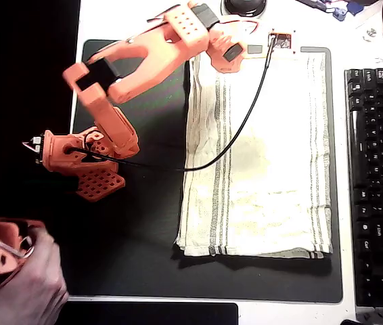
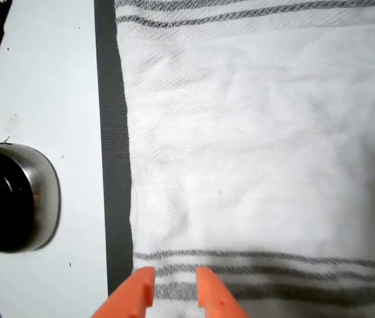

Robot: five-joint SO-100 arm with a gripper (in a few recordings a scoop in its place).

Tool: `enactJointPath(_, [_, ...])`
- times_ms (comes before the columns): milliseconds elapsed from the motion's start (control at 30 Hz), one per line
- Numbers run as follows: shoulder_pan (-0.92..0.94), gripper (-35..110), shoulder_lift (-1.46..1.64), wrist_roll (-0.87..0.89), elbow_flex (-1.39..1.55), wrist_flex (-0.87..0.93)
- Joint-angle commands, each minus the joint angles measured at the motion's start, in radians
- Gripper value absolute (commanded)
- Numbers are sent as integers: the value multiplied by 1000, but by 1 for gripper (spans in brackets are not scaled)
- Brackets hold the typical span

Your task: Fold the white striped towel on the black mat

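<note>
We see the gripper [image 2: 174,291] at the frame bottom, fingers slightly parted, grasping nothing, over the towel's [image 2: 260,152] striped edge on the mat [image 2: 113,165].

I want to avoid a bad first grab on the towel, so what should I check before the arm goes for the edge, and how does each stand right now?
1. White striped towel lies on the black mat: ok.
2. Towel spread flat: ok, with slight doubling at its lower edge in the overhead view.
3. Gripper over the towel's striped edge: ok, in the wrist view the fingers sit above the stripes near the mat border.
4. Fingers parted enough to take cloth: not ok, the gap is narrow.
5. Black cable clear of the towel: not ok, it crosses it.
6. Fingers touching cloth: cannot tell.
</note>
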Motion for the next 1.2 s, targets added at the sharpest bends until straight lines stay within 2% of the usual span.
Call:
enactJointPath(0, [-37, 9, -86, 6, -103, -29])
enactJointPath(233, [-34, 12, -279, 15, -311, 8])
enactJointPath(633, [-25, 16, -509, 3, -479, 11])
enactJointPath(933, [-29, 13, -604, -12, -466, -6])
enactJointPath(1167, [-48, 6, -634, -32, -417, -32])
